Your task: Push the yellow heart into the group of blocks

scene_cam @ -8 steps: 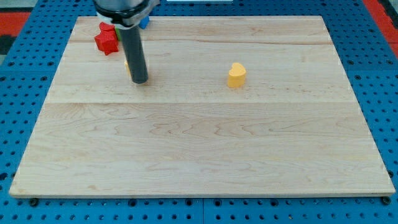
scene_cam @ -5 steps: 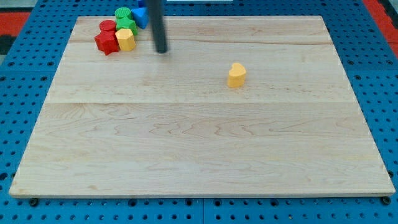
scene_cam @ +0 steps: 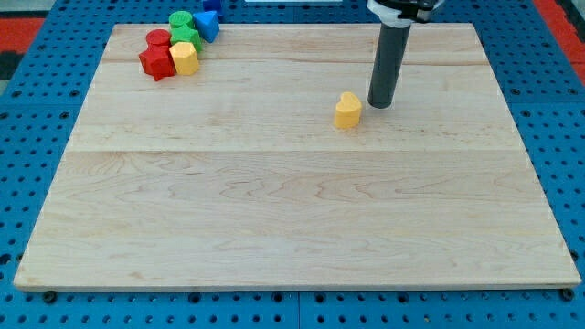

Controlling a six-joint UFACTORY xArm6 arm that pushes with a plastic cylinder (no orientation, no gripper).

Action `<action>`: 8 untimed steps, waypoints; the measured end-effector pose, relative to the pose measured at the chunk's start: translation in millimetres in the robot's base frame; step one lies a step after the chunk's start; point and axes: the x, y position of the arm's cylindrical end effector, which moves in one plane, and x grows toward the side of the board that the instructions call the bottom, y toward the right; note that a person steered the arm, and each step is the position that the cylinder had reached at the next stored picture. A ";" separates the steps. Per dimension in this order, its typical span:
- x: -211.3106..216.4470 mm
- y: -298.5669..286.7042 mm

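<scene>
My tip [scene_cam: 381,103] is seen planted on the wooden board [scene_cam: 292,219], just to the view's right of the yellow heart [scene_cam: 347,111] and slightly toward the view's top of it. A thin strip of bare wood appears to separate the two, though contact cannot be ruled out from this angle. The rod is a plain dark cylinder with nothing held or carried; it rises upright and leaves the frame at the view's top.

The yellow heart is found a little right of the board's centre line, in the upper half, alone and well apart from the other blocks. The group is gathered in the board's top-left corner: a red star-like block [scene_cam: 155,62], a red cylinder [scene_cam: 159,39], a yellow block [scene_cam: 185,58], a green block [scene_cam: 183,37], a green cylinder [scene_cam: 180,20] and a blue block [scene_cam: 207,25], all packed closely together. A blue pegboard [scene_cam: 37,183] is visible around the board.
</scene>
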 end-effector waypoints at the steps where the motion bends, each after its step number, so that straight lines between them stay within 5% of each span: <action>1: 8.4 -26.6; 2: -8.7 -67.5; 4: 44.1 -76.5; 6: -47.8 -152.8; 7: -47.0 -146.0; 8: -39.4 -72.5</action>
